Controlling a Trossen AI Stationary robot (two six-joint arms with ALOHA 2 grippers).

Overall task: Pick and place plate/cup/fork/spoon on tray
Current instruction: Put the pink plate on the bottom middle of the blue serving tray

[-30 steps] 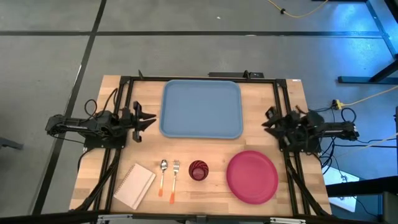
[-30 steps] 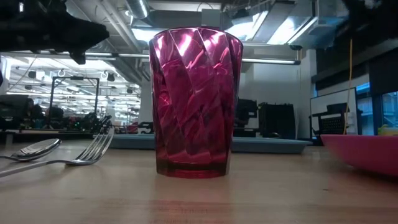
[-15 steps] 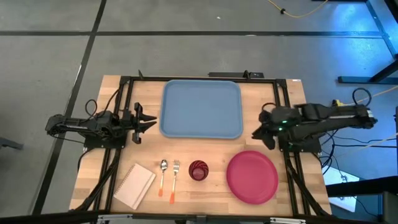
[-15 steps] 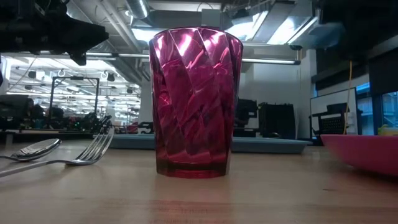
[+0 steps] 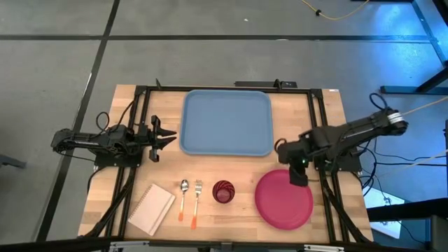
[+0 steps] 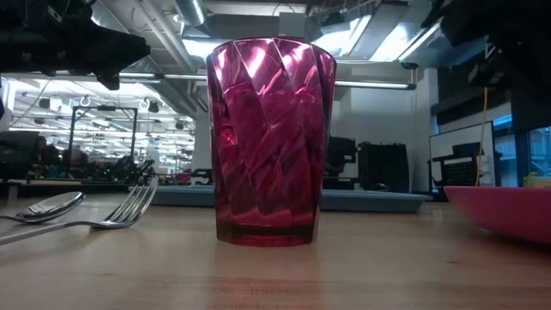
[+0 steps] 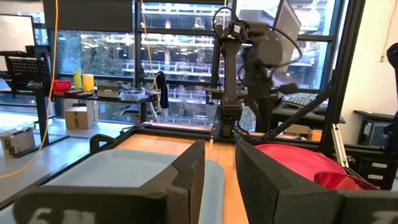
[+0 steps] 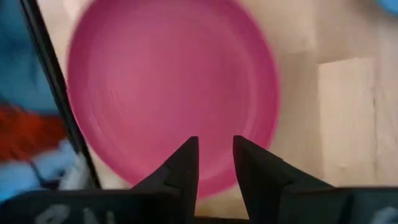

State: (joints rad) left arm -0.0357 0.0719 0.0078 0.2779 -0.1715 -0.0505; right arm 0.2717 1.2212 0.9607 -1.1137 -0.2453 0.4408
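Plate [image 5: 284, 199] lay flat on the table [image 5: 329, 119] near the front right corner, pink-red, nothing on it. Right gripper [image 5: 297, 176] hung over the plate's rear rim, pointing down at it; in the right wrist view its two dark fingers [image 8: 186, 167] stood a narrow gap apart with nothing between them, tips over the plate [image 8: 171, 93] edge. They did not touch the plate.

Cup [image 5: 223, 191] stood upright just left of the plate, along the front edge, apart from it. Low view showed it close up [image 6: 269, 142], dark red with twisted facets. Fork [image 5: 196, 203] lay just left of the cup, spoon [image 5: 183, 198] just left of the fork, side by side, orange handles toward the front edge, metal ends toward the tray. Neither touched the cup.

Tray [image 5: 227, 122] sat at the middle of the rear half of the table, light blue, bare. White notebook [image 5: 152, 208] lay tilted near the front left corner, left of the spoon.

Left gripper [image 5: 166, 137] waited at the left edge beside the tray, pointing toward it, fingers [image 7: 186, 180] slightly parted and holding nothing. Left wrist view showed the tray [image 7: 124, 171] and the plate [image 7: 298, 158] beyond.
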